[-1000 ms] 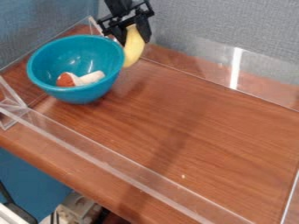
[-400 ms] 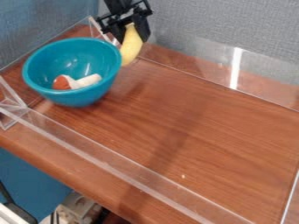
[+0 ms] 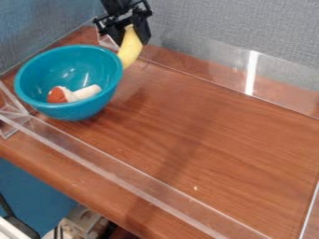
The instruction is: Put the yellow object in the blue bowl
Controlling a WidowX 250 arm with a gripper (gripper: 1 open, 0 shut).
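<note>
At the upper left of the camera view, the black gripper (image 3: 125, 21) hangs in front of a grey backdrop with its jaws clenched on the upper end of the yellow object (image 3: 130, 49), a small curved banana that dangles below them, clear of the worktop (image 3: 212, 121). The banana's lower tip sits just beside the right rim of the blue bowl (image 3: 69, 79), which stands at the left of the frame on the brown wooden surface and holds a red piece (image 3: 58, 93) and a whitish piece (image 3: 84, 91). Clear acrylic walls (image 3: 256, 70) fence the area. The banana appears not yet fully over the bowl's opening; released here, it would likely strike the rim and tumble onto the wood. With only one end pinched, it could also swing or slip loose.
</note>
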